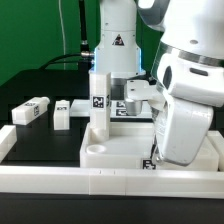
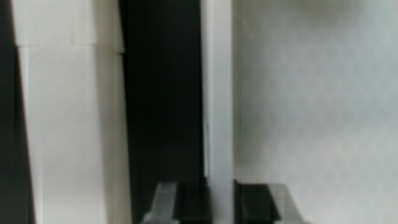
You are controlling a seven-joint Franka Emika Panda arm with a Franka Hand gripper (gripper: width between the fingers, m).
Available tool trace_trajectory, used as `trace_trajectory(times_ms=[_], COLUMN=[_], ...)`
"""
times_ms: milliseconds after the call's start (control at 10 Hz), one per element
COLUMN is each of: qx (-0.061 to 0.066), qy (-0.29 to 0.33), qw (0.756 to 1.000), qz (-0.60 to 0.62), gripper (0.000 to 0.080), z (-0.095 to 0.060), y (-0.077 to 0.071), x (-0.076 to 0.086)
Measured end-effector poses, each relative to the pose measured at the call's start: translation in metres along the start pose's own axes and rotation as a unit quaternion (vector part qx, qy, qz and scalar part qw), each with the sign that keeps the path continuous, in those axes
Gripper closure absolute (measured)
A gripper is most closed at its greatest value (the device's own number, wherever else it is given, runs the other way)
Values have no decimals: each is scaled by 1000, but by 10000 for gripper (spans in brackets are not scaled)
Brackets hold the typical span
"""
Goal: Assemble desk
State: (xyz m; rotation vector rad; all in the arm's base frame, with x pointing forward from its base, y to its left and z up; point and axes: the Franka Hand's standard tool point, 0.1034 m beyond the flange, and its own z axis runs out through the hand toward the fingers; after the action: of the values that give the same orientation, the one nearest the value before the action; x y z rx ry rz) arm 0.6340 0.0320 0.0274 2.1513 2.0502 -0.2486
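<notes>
**Gripper closed low at the middle of the tabletop's near edge, one leg upright**

The white tray-like tabletop (image 1: 125, 150) lies flat on the black desk (image 1: 40, 95), close against the long white border rail (image 1: 40, 175) that runs along the front of the exterior view. One white leg (image 1: 98, 105) stands upright at the tabletop's far corner, towards the exterior view's left, with a black-and-white tag on its face. Two more legs lie loose on the black surface, well apart from the tabletop on the exterior view's left. One (image 1: 33, 112) lies tilted and the other (image 1: 62, 116) lies just beside it.

The arm (image 1: 185, 110) reaches down over the tabletop's end on the exterior view's right. In that view its bulk hides most of the gripper. A tag shows near the middle of the tabletop's near side, below the wrist.

In the wrist view the gripper (image 2: 219, 200) has its jaws drawn close together, and the two grey fingertips (image 2: 175, 203) are only narrowly apart. A thin white strip (image 2: 215, 100) runs in line with the narrow gap, between a dark band and a broad white surface (image 2: 320, 100). The blur does not show whether the jaws pinch that strip.
</notes>
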Motion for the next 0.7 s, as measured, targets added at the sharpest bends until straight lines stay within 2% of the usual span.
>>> trace_trajectory(times_ms=[200, 300, 600, 700], qx=[1, 6, 8, 12], qy=[-1, -4, -18, -18], qw=[1000, 1000, 1000, 1000], qz=[0, 6, 6, 9], gripper=[739, 739, 739, 649], z=[0, 0, -2, -8], y=[6, 8, 8, 6], x=[6, 6, 3, -1])
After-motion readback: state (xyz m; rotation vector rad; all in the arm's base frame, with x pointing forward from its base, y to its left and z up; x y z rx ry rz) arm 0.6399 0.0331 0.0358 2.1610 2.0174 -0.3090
